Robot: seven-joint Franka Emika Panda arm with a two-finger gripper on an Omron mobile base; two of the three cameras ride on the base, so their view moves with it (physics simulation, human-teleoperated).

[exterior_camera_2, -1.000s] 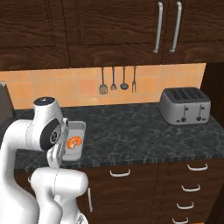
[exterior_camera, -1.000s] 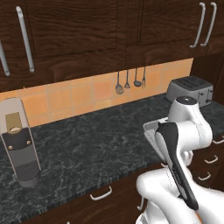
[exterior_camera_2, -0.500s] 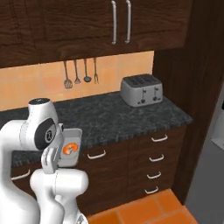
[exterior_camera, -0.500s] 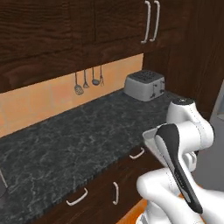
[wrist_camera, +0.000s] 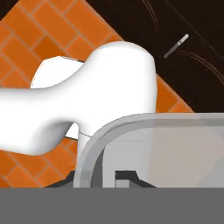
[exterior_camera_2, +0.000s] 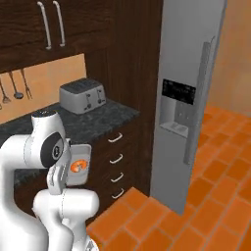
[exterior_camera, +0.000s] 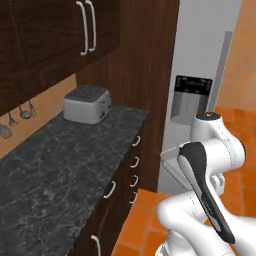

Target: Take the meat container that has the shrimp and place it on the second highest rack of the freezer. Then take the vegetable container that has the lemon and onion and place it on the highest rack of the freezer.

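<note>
Clamped on the rim of the grey metal meat tray (exterior_camera_2: 78, 164), two-finger gripper (wrist_camera: 124, 178); curled orange shrimp (exterior_camera_2: 76, 166) inside. At two o'clock, farther off: tall grey freezer (exterior_camera_2: 188, 93), door closed. Behind, silver toaster (exterior_camera_2: 82, 95) on black counter (exterior_camera: 55, 165).

Arm (exterior_camera: 215, 150): glossy white, rounded bulbous segments. Dark grey-black joint caps and long dark strip along link. Round dark disc with grey ring on wrist joint in right base view. Smooth casing, no visible cables or screws.
</note>
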